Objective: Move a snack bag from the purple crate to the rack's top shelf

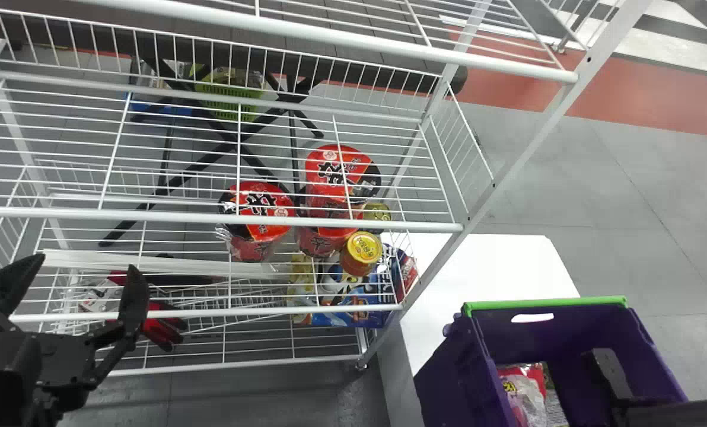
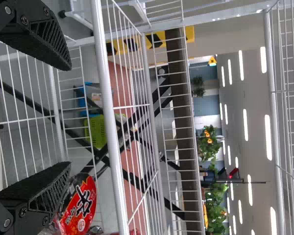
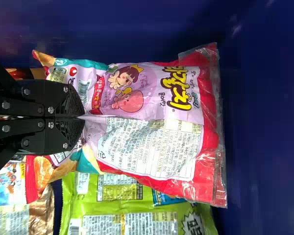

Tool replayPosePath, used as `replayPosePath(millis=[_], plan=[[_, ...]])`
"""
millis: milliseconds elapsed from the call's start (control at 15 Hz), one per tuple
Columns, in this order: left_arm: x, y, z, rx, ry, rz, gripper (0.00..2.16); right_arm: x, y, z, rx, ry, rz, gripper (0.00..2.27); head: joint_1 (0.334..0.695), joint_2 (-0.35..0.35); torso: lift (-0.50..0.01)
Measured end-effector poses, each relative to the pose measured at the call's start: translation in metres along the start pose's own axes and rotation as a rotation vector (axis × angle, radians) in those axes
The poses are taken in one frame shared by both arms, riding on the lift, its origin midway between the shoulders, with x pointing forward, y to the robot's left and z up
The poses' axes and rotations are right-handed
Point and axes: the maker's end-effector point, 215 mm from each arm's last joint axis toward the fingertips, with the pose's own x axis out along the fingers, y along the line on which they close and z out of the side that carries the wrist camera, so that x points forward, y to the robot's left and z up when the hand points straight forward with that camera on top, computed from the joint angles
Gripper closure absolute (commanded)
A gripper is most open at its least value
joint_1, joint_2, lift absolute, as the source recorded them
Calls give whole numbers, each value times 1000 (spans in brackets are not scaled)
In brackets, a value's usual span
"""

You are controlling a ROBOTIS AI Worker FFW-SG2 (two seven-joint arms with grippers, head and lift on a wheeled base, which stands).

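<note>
Red-and-pink snack bag (image 3: 152,98) sat in purple crate (image 1: 457,379), near right | right gripper (image 1: 610,370) pinched it | left gripper (image 1: 81,270) stood open at rack (image 1: 152,216), near left

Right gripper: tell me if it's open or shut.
Shut: in the right wrist view, the right gripper pinches the snack bag, fingers together.

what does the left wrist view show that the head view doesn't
Left wrist view, not head view: leafy plants and ceiling lights.

Head view, not left wrist view: the purple crate with a snack bag inside, and the white table.

Both: the rack, the left claw with its fingers apart, red-lidded noodle packs, and the green basket beyond the rack.
</note>
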Motion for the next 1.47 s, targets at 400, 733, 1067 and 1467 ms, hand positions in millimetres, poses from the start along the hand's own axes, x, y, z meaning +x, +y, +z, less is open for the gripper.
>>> replayPosePath(millis=[400, 733, 1067, 1467], plan=[[-1, -5, 4, -1, -6, -7, 134, -6, 4, -6, 5, 1, -8, 1571, 695, -350, -333], [-1, -6, 12, -4, -21, -12, 134, -14, 1, -5, 17, -6, -10, 1568, 695, -350, -313], [3, -6, 12, -4, -19, -12, 134, -16, 0, -3, 17, -4, -20, 1571, 695, -350, -294], [5, -5, 10, -1, -11, -12, 134, -20, 4, 2, 18, 0, -23, 1571, 695, -350, -269]])
